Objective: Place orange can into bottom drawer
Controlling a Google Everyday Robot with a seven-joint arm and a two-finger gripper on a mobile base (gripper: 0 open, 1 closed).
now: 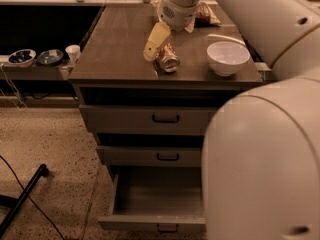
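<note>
The orange can lies on its side on the cabinet top, near the front edge, with its silver end facing the camera. My gripper hangs down over the top and sits right at the can's left and far side. The bottom drawer is pulled open at floor level and nothing shows in the part I can see. My arm hides its right part.
A white bowl stands on the cabinet top right of the can. A crinkled chip bag lies at the back. The two upper drawers are slightly ajar. Small bowls and a cup sit on a low shelf at left. A black pole lies on the floor.
</note>
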